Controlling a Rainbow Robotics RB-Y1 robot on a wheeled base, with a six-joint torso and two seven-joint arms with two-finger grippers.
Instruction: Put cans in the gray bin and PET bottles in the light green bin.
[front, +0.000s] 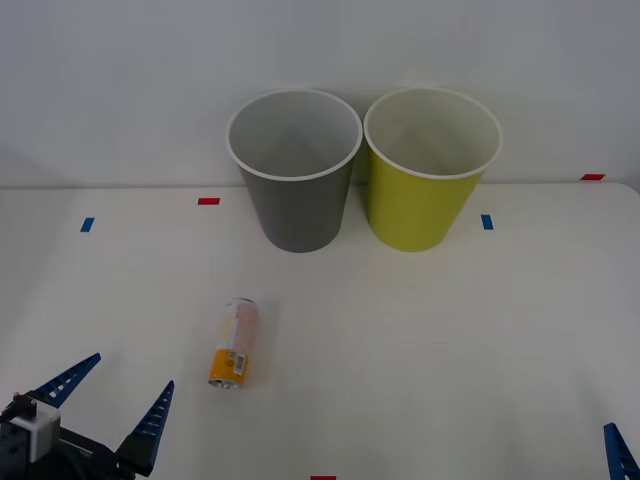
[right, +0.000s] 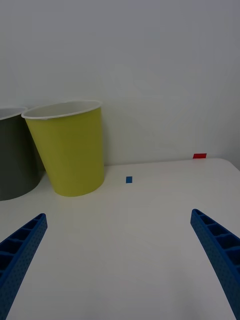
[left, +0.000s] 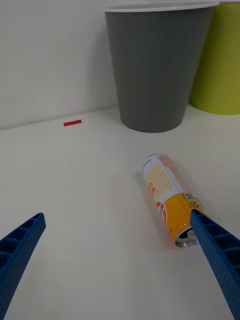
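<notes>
The can (front: 234, 357) lies on its side on the white table, its orange end and silver top toward me; in the left wrist view the can (left: 170, 195) rests just inside one blue finger. My left gripper (front: 130, 375) is open, low at the near left, beside the can and apart from it. At the back stand the gray bin (front: 295, 205) and, to its right, the light green bin (front: 420, 210), both upright. My right gripper (right: 119, 215) is open with nothing in it at the near right, facing the light green bin (right: 70, 150). PET bottles are out of view.
Small red tape marks (front: 208, 201) and blue tape marks (front: 487, 221) dot the table. A white wall rises right behind the bins. Bare tabletop (front: 430, 350) stretches between the bins and my grippers.
</notes>
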